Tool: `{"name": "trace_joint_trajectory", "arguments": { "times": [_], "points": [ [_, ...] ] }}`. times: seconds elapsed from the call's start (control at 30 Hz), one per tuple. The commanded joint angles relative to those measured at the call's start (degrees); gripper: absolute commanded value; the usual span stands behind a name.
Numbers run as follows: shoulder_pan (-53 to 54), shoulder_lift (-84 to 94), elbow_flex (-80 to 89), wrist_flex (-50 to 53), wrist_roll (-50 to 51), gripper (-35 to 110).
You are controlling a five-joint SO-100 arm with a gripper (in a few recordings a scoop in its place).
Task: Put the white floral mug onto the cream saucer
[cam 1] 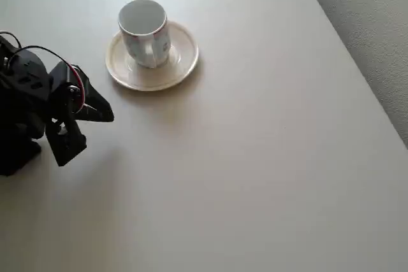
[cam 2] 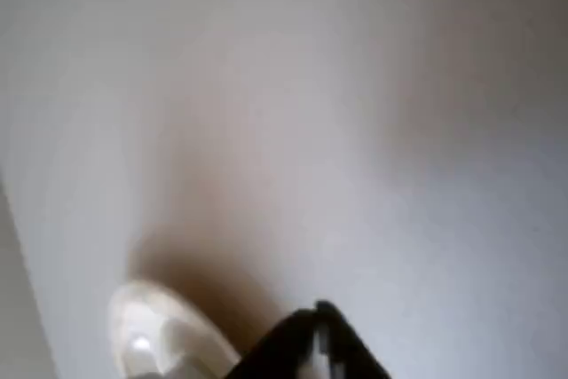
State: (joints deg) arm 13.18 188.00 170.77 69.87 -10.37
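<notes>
Sitting upright on the cream saucer (cam 1: pixel 152 55), the white floral mug (cam 1: pixel 145 32) is far-left on the table (cam 1: pixel 255 157). Black gripper (cam 1: pixel 86 119) sits nearby left, empty; can't tell jaw width.

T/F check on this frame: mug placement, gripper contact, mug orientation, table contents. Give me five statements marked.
1. The mug stands on the saucer. True.
2. The gripper is clamped on the mug. False: it sits apart from the mug, to the left of the saucer in the overhead view, holding nothing.
3. The mug lies on its side. False: it is upright, with its open mouth facing up.
4. The saucer is wider than the mug. True.
5. A spoon lies on the table beside the saucer. False: no spoon lies there.
</notes>
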Motion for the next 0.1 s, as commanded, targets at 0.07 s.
{"name": "trace_joint_trajectory", "arguments": {
  "times": [0.07],
  "points": [
    [-0.4,0.6,0.1,-1.0,-0.3,-2]
  ]
}}
